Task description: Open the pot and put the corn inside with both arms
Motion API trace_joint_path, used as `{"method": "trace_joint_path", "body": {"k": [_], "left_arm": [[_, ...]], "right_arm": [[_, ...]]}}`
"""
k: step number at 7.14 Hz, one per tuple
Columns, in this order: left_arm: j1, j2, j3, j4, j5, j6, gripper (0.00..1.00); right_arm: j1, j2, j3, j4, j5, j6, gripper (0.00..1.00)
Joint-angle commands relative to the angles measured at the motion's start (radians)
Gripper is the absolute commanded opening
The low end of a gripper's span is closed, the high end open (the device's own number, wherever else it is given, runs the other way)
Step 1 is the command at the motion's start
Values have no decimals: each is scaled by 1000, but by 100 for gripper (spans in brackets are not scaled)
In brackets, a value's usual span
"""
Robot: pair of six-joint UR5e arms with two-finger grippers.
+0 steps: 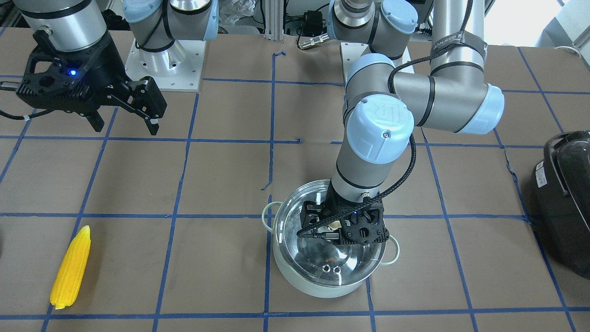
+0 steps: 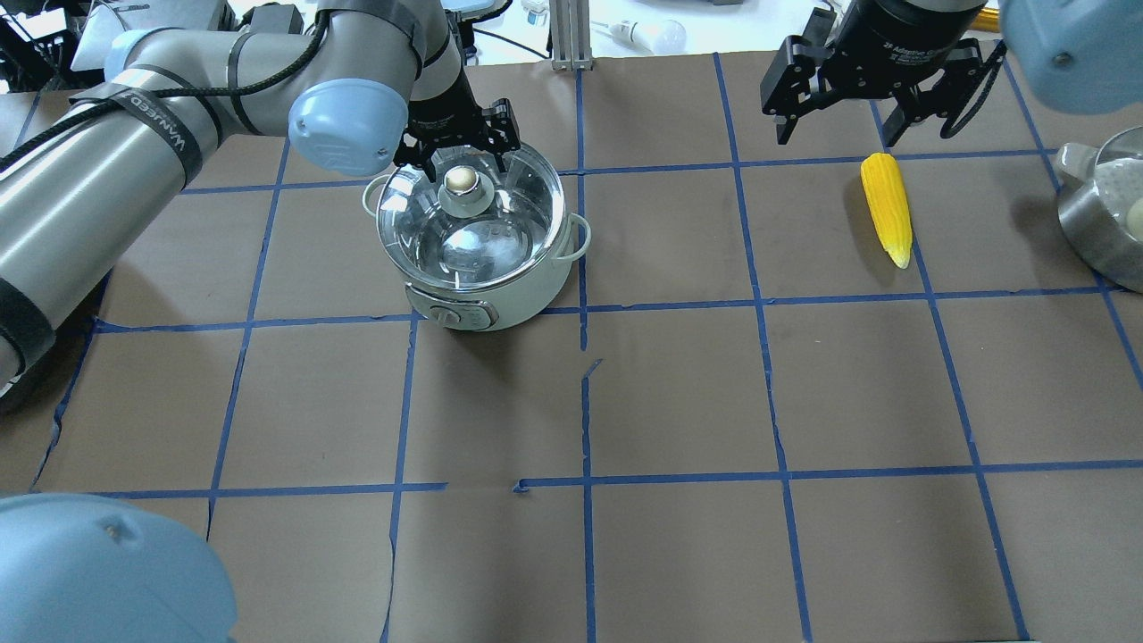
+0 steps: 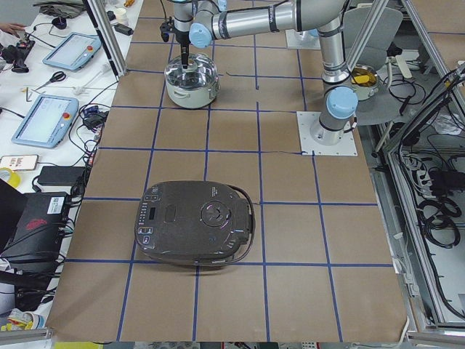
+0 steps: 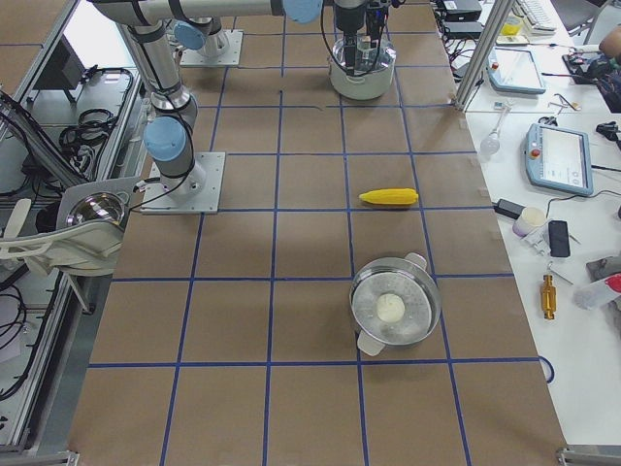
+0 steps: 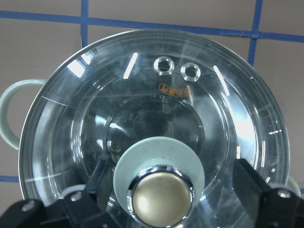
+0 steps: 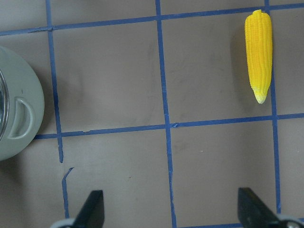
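The pale mint pot [image 2: 509,295] stands left of the table's middle with its clear glass lid [image 2: 487,241] on it. My left gripper [image 2: 463,168] is open, with a finger on each side of the lid's metal knob [image 5: 163,192]; a gap shows on both sides in the left wrist view. It shows over the pot [image 1: 299,276] in the front view as well [image 1: 343,229]. The yellow corn [image 2: 887,207] lies flat on the table at the far right. My right gripper [image 2: 862,125] hangs open and empty above the table on the near side of the corn [image 6: 259,52].
A black appliance with a handle [image 1: 564,198] sits at the table end on my left. A steel pot holding a white item [image 4: 393,311] stands at the end on my right. The arms' base plates [image 1: 161,60] are at the near edge.
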Motion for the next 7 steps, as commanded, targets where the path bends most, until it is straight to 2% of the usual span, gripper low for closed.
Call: {"method": "trace_joint_path", "body": {"k": [1,7], "left_arm": [[0,0,-19,1,1,-4,80],[0,4,-16,-9,-1,-3,75]], "right_arm": [[0,-3,2,0,-2,2,100],[0,1,-1,2,-2,5,100]]}}
